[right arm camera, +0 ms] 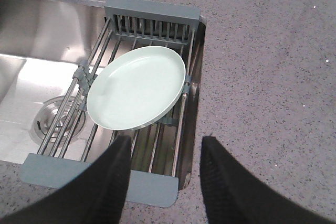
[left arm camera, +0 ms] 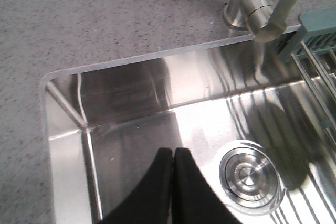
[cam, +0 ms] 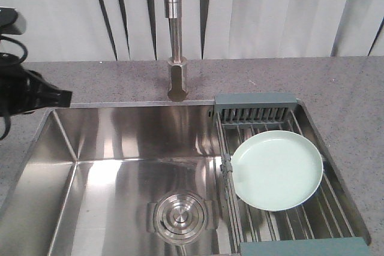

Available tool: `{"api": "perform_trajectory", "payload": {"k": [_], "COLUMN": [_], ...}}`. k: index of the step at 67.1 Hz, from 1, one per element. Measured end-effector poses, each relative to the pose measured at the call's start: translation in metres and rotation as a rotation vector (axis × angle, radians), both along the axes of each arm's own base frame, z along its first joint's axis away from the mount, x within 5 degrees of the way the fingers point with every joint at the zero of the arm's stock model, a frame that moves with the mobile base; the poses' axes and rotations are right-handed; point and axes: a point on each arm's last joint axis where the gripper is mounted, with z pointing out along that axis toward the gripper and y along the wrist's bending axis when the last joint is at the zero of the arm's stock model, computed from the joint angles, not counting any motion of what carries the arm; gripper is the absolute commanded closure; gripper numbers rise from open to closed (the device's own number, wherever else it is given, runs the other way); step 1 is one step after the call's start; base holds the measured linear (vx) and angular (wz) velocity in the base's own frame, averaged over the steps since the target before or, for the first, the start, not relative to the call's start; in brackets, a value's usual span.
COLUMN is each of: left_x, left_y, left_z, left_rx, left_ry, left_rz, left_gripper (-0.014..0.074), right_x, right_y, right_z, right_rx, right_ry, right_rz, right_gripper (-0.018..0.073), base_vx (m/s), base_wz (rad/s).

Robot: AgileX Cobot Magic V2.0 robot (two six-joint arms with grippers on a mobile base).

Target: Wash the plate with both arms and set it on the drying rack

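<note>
Right fingers [right arm camera: 163, 182] spread wide, empty, short of plate [right arm camera: 136, 87] on drying rack [right arm camera: 152, 17].

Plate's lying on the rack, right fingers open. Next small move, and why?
Probably ease the right gripper forward and down toward the near rim of the plate. Its fingers are spread and apart from the plate, which lies flat on the drying rack. The left gripper is shut over the sink.

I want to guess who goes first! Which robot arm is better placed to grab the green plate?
Probably the right one. The right gripper is open and hovers just short of the plate lying on the drying rack. The left gripper is shut, over the sink's left edge.
</note>
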Motion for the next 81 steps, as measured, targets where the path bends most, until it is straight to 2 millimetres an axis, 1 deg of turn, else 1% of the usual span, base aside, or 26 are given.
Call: {"api": "perform_trajectory", "payload": {"k": [13,21,35,43,50,56,67,81], "left_x": [-0.056,-0.086,-0.132,-0.151,-0.162,-0.167,-0.169,-0.169], "left_y": [0.019,0.027,0.037,0.041,0.044,0.045,0.045,0.045], "left_z": [0.007,0.005,-0.005,-0.014,-0.021,-0.025,-0.03,-0.03], "left_rx": [0.003,-0.005,-0.025,-0.027,-0.03,-0.031,-0.024,-0.024], "left_ry": [-0.089,-0.135,-0.199,-0.216,-0.234,-0.239,-0.219,-0.218], "left_rz": [0.083,0.094,0.098,0.096,0.095,0.094,0.093,0.093], "left_gripper": [0.0603,0.0603,0.0603,0.0603,0.0603,0.0603,0.0603,0.0603], "right_x": [0.0,0.0,0.0,0.0,0.0,0.0,0.0,0.0], "right_y": [0.0,0.0,0.0,0.0,0.0,0.0,0.0,0.0], "right_z": [0.0,0.0,0.0,0.0,0.0,0.0,0.0,0.0], "right_rx": [0.0,0.0,0.0,0.0,0.0,0.0,0.0,0.0], "right_ry": [0.0,0.0,0.0,0.0,0.0,0.0,0.0,0.0], "right_rz": [0.0,0.0,0.0,0.0,0.0,0.0,0.0,0.0], "right_gripper": [0.024,0.024,0.024,0.024,0.024,0.024,0.024,0.024], "base_vx": [0.0,0.0,0.0,0.0,0.0,0.0,0.0,0.0], "base_wz": [0.0,0.0,0.0,0.0,0.0,0.0,0.0,0.0]}}
